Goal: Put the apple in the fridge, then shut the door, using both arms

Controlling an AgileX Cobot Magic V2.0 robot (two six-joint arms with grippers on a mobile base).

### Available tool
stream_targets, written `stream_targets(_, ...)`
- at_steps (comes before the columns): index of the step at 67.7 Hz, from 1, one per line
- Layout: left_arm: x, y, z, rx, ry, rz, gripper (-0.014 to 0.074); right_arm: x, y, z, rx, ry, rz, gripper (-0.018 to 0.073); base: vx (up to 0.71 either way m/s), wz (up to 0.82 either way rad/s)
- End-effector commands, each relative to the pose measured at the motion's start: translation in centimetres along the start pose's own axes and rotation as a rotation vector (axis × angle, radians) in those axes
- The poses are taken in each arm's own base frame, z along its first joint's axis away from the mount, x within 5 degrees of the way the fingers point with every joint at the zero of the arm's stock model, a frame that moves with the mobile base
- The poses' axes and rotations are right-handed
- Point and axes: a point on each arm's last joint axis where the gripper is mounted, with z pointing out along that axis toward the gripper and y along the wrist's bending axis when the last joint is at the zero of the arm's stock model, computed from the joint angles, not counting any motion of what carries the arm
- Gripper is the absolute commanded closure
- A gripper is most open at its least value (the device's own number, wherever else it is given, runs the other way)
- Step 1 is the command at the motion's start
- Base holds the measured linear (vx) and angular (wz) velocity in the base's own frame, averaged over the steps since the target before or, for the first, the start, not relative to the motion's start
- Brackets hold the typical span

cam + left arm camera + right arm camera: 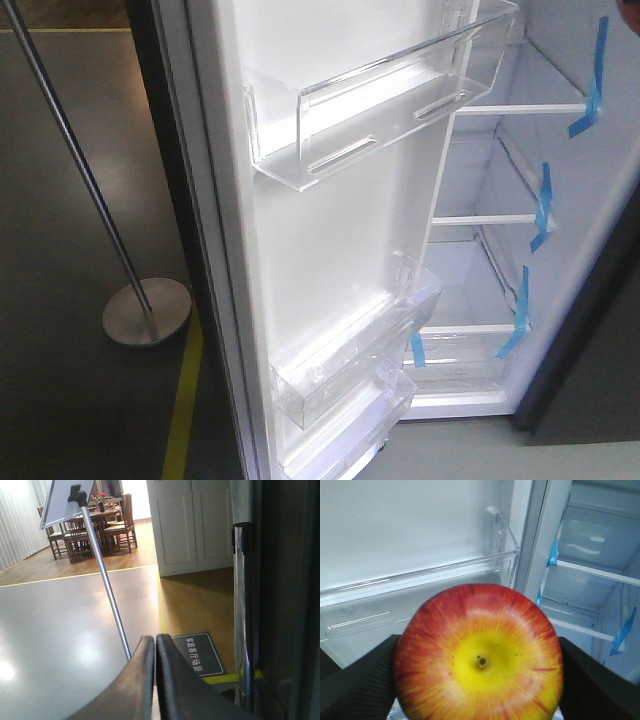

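In the right wrist view my right gripper (479, 680) is shut on the red and yellow apple (479, 655), its black fingers (355, 680) pressing both sides. The apple hangs in front of the open door's white liner and a clear bin (420, 595). The fridge interior (590, 555) with blue-taped shelves lies to the right. In the front view the door (330, 250) stands open with clear bins, and the white fridge interior (520, 200) is behind it; no arm shows there. In the left wrist view my left gripper (155, 642) is shut and empty beside the door's dark outer edge (285, 600).
A chrome stanchion pole (70, 150) with a round base (147, 312) stands left of the door on the grey floor; it also shows in the left wrist view (107, 595). Yellow floor tape (185, 400) runs by the door. White cabinets (192, 525) and a dining table stand far off.
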Motion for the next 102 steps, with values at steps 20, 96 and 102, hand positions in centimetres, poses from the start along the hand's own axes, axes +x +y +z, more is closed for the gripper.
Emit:
stream_targets(20,-0.23,-0.15,-0.07,0.016,-0.069,-0.006,0.0604,-1.16,0.4,-1.43,0.017,-0.119,-0.013,0.0468,0.0,0.0)
stream_targets(96,-0.23,-0.15,-0.07,0.016,-0.069,-0.006,0.0604,-1.15,0.4,-1.43,0.016,-0.119,-0.013,0.0468,0.0,0.0)
stream_targets(102,-0.23,-0.15,-0.07,0.016,-0.069,-0.006,0.0604,-1.15,0.4,-1.43,0.016,-0.119,-0.013,0.0468,0.0,0.0)
